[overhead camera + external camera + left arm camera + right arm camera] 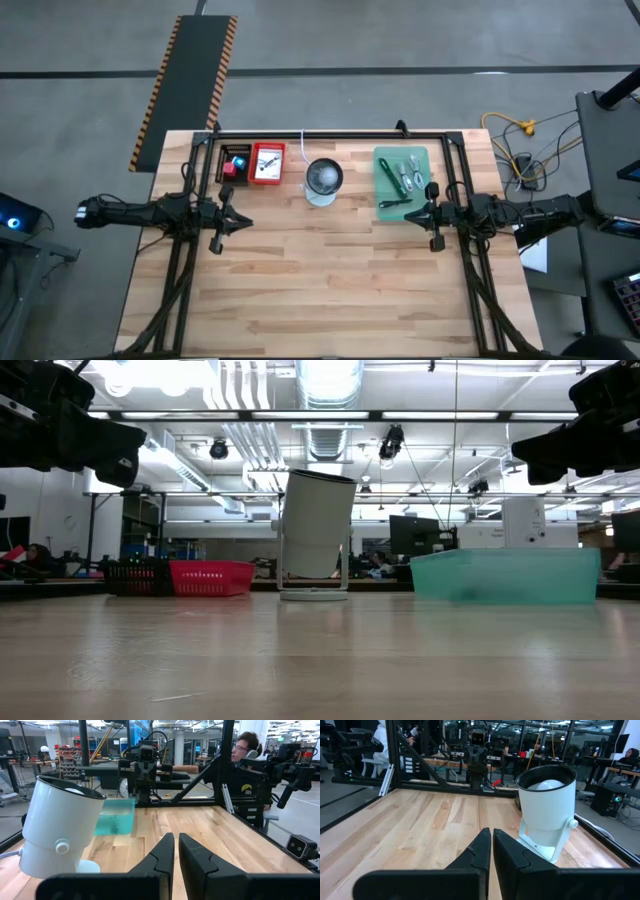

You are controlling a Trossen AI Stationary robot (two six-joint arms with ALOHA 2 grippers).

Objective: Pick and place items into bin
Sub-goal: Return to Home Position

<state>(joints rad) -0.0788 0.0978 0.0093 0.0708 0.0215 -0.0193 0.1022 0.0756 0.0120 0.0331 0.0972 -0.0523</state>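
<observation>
Hovering near table (pixel 330 290) sides: left tool (pixel 243 223), right tool (pixel 408 212), each pinched together, well apart.

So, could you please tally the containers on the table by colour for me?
black mesh bin: 1
red mesh bin: 1
translucent green tray: 1
Total: 3 containers
</observation>
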